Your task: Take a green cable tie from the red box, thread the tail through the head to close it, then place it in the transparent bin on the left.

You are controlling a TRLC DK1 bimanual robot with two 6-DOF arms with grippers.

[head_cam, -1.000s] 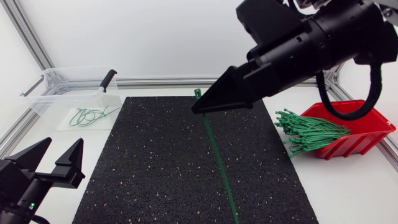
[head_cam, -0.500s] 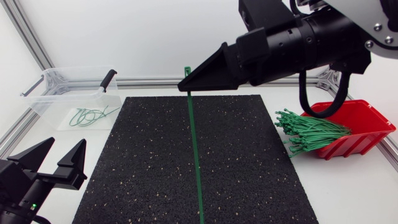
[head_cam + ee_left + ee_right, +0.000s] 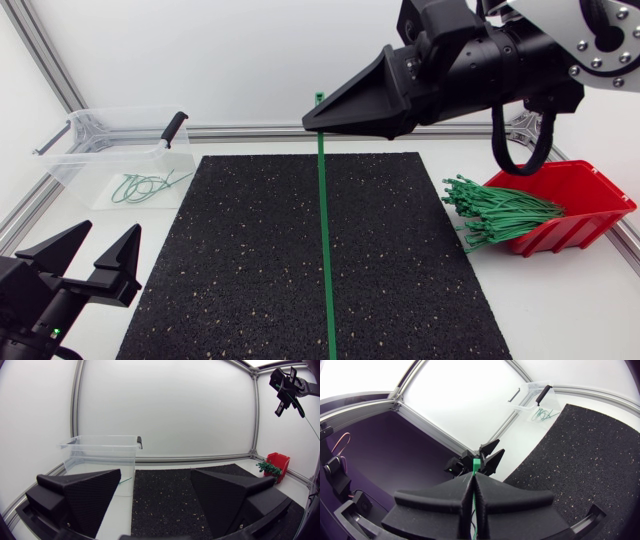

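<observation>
Nearest you, your left end effector (image 3: 105, 240) sits low at the front left corner of the bench (image 3: 570, 300). It is released, its two fingers spread wide with nothing between them. Ahead of it, one black speckled mat (image 3: 230, 260) covers the middle of the bench.

Over the mat's middle hangs one green cable tie (image 3: 324, 230), straight and nearly upright, head uppermost. Your right end effector (image 3: 312, 123) is raised well above the mat and clenched on the tie just below its square head.

Right of the mat, one red box (image 3: 592, 190) tips toward it. A thick bundle of green ties (image 3: 500, 212) sticks out of its mouth, too many to count.

Far left, one transparent bin (image 3: 70, 165) stands near the mat's back corner. It holds a few looped ties (image 3: 145, 186) on its floor and has a black latch (image 3: 174, 128) on its rim.
</observation>
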